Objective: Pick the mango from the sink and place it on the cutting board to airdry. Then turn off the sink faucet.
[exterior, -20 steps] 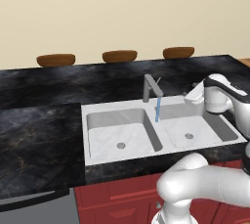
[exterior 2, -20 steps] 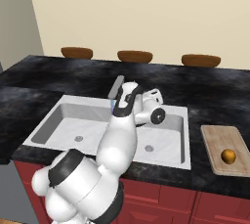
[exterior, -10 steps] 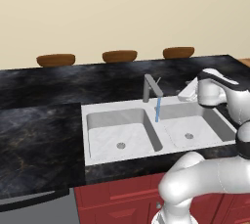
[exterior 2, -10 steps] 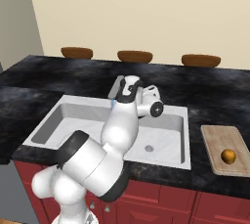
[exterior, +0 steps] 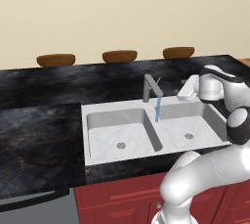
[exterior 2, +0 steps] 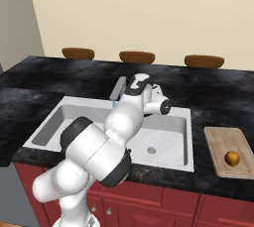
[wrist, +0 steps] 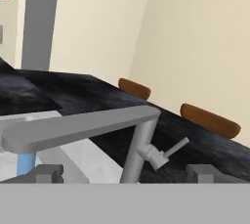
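The mango [exterior 2: 231,158] rests on the cutting board [exterior 2: 223,139], right of the sink [exterior 2: 54,122]. Blue water [exterior: 157,109] runs from the sink faucet [exterior: 151,86] into the sink [exterior: 97,120]. My gripper [exterior: 182,90] hovers just right of the faucet, above the right basin's back rim. In the hand view the gripper [wrist: 124,174] is open, its fingertips [wrist: 46,173] wide apart and empty. The faucet spout [wrist: 83,127], its post [wrist: 139,147] and its thin lever [wrist: 172,149] stand close ahead, between the fingertips' lines.
Three wide brown chair backs show behind the black marbled counter [exterior: 39,135]. My own arm [exterior 2: 124,117] crosses over the sink and hides part of the faucet in the right base view. Red cabinets [exterior 2: 163,206] run below.
The hand has swung left, closer to the faucet, and the arm's elbow has shifted. The mango stays on the board and water keeps running.
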Controlling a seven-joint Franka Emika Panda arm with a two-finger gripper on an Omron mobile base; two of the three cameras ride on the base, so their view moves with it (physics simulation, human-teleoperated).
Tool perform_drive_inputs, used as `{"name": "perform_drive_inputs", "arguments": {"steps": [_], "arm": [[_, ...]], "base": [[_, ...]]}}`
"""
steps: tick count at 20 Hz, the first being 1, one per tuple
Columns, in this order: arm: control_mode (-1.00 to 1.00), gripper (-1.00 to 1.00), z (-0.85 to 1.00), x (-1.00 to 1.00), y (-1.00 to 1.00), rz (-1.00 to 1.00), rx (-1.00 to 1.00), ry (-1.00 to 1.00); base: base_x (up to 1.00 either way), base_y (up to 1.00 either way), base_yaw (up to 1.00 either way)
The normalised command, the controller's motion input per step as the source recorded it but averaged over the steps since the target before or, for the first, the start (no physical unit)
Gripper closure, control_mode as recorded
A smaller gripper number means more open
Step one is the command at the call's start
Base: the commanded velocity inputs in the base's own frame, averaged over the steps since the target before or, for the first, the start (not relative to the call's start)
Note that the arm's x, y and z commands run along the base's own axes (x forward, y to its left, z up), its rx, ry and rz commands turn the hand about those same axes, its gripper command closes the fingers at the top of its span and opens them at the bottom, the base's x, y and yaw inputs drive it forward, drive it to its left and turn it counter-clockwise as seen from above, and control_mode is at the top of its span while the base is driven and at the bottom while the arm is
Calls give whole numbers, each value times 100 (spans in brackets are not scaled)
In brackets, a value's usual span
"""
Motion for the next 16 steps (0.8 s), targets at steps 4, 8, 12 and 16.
{"name": "perform_drive_inputs", "arguments": {"steps": [4, 8, 12, 16], "arm": [[-100, -100, -2, 16, 4, 12, 0, 0], [-100, -100, -15, 14, 8, 10, 0, 0], [-100, -100, -27, 10, 10, 10, 0, 0], [-100, -100, -22, 12, 12, 7, 0, -3]], "base": [[0, 0, 0], [0, 0, 0], [0, 0, 0], [0, 0, 0]]}}
